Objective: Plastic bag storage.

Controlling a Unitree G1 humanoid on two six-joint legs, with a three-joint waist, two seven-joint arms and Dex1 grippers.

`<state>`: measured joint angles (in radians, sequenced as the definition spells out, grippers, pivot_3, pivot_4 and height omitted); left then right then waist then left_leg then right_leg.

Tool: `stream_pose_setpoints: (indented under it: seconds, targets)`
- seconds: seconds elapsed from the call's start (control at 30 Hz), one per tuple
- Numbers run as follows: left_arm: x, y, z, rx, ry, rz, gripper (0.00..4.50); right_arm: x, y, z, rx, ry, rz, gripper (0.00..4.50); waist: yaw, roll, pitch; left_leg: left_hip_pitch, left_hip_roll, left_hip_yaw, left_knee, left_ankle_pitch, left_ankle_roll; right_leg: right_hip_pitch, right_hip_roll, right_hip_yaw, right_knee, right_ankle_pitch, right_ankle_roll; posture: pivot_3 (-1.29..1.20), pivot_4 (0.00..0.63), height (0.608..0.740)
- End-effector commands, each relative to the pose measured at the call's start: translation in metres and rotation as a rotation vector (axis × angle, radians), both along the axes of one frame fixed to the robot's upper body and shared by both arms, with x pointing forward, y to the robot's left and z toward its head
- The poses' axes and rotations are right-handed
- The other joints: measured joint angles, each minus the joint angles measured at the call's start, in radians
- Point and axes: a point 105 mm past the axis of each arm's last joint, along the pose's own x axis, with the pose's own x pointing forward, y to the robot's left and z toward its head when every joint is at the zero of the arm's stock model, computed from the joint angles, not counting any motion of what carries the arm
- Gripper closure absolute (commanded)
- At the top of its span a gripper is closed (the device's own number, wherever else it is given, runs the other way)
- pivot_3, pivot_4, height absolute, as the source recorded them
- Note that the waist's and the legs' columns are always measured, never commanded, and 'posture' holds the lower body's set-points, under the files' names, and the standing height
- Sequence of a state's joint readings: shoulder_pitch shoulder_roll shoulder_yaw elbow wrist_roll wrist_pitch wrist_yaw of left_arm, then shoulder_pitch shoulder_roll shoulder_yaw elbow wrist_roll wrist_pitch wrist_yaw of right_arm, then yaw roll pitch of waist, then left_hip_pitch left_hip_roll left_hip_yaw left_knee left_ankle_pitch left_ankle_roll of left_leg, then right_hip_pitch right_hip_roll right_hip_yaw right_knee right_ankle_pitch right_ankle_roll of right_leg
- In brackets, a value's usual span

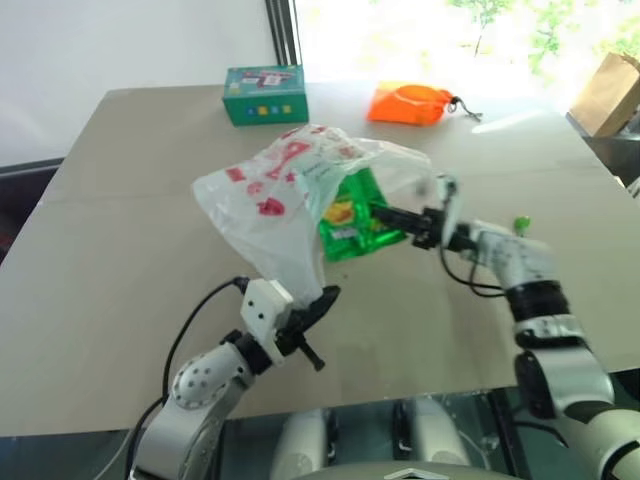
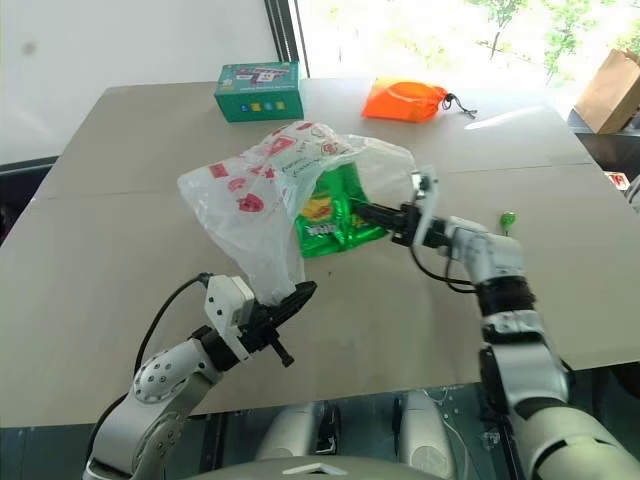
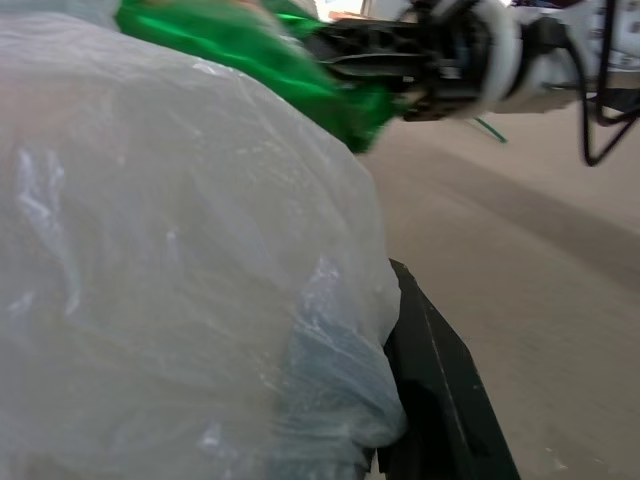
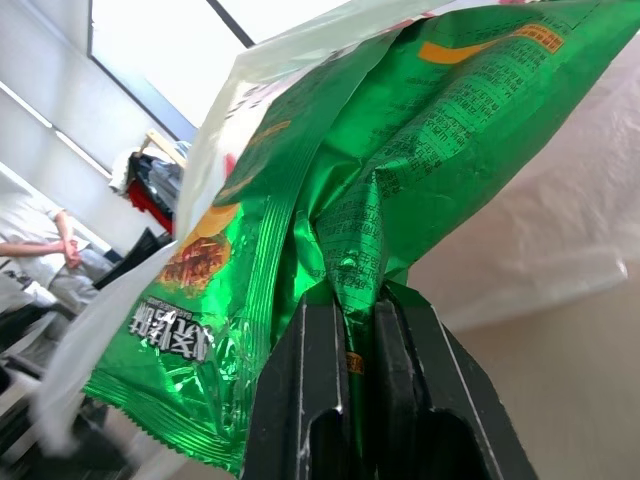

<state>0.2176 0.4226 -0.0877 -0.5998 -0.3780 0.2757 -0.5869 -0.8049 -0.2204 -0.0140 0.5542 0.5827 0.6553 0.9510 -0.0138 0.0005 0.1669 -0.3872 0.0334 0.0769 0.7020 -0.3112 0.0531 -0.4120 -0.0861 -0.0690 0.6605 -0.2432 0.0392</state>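
Note:
The plastic bag (image 1: 262,190), thin, translucent white with red marks, hangs bunched above the middle of the table. My left gripper (image 1: 322,298) is shut on its lower end, near the table's front; in the left wrist view the bag (image 3: 150,250) hides most of the fingers (image 3: 440,400). A glossy green snack packet (image 1: 350,218) sits at the bag's open right side, partly under the film. My right gripper (image 1: 385,213) points left and is shut on the packet's edge. In the right wrist view the packet (image 4: 400,150) is pinched between the fingers (image 4: 310,400).
A teal box (image 1: 265,95) and an orange drawstring pouch (image 1: 408,104) lie at the far side of the tan table (image 1: 120,300). A brown paper bag (image 1: 608,92) stands beyond the far right corner. A person (image 4: 30,240) stands in the background.

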Motion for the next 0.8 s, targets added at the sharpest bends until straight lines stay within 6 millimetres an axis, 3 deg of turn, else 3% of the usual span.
stream_pose_setpoints:
  seconds: [0.03,0.13,0.2,0.27,0.33,0.43,0.57,0.63,0.8]
  targets:
    - [0.001,-0.001,0.009,-0.008,-0.049,-0.023,4.47,0.031,0.025,0.014,0.017,-0.022,-0.170,4.50,-0.001,0.000,0.000,0.000,0.000,0.000,0.000,0.000,0.000,0.000,0.000,0.000,0.000,0.000,0.000,0.00,0.150,0.740]
    - [0.004,-0.001,0.007,-0.002,-0.048,-0.025,4.47,0.044,0.042,0.028,0.072,0.009,-0.250,4.50,-0.003,0.000,0.000,-0.001,0.000,0.002,0.000,0.000,0.000,-0.002,0.000,0.001,0.000,0.000,0.000,0.00,0.150,0.740]
    - [0.005,-0.001,0.006,0.007,-0.049,-0.028,4.47,0.043,0.062,0.051,0.127,-0.014,-0.261,4.50,-0.001,0.000,0.000,-0.005,0.000,0.001,0.000,0.000,0.000,-0.004,0.000,0.000,0.000,0.000,0.000,0.00,0.150,0.740]
    - [0.008,0.000,0.004,0.016,-0.051,-0.018,4.50,0.031,0.076,0.070,0.195,-0.037,-0.196,3.57,-0.001,0.000,0.000,-0.008,0.000,0.001,0.000,0.000,0.000,-0.007,-0.001,-0.001,-0.001,0.000,0.000,0.00,0.150,0.740]
    - [0.012,0.002,0.004,0.013,-0.054,0.000,4.50,0.021,0.074,0.051,0.057,-0.131,-0.140,2.91,0.002,0.000,0.000,-0.010,0.000,0.000,0.000,0.000,0.000,-0.009,-0.001,-0.002,-0.001,0.000,0.000,0.00,0.150,0.740]
    - [0.016,0.004,0.006,0.006,-0.058,0.021,4.50,0.016,0.045,0.006,-0.165,-0.161,-0.125,1.52,0.007,-0.001,-0.002,-0.010,-0.001,-0.003,0.000,0.000,0.000,-0.005,-0.002,-0.005,-0.004,0.000,0.000,0.00,0.150,0.740]
    - [0.024,0.012,0.011,-0.079,-0.029,0.097,4.50,-0.006,-0.018,-0.019,-0.325,-0.229,-0.082,1.52,0.013,0.000,-0.001,-0.010,-0.004,-0.005,0.001,0.000,0.000,-0.003,-0.004,-0.006,-0.005,0.000,0.000,0.00,0.150,0.740]
    - [0.024,0.015,0.011,-0.102,-0.020,0.115,4.50,-0.013,-0.053,-0.018,-0.382,-0.289,-0.123,1.52,0.010,0.001,-0.001,-0.009,-0.003,-0.005,0.001,0.000,0.000,-0.004,-0.004,-0.006,-0.004,0.000,0.001,0.00,0.150,0.740]
    - [0.021,0.012,0.012,-0.106,-0.019,0.109,4.50,-0.014,-0.126,0.020,-0.413,-0.440,-0.447,1.52,-0.003,0.001,-0.001,-0.008,0.000,-0.004,0.000,0.000,0.000,-0.004,-0.001,-0.006,-0.003,0.000,0.000,0.00,0.150,0.740]
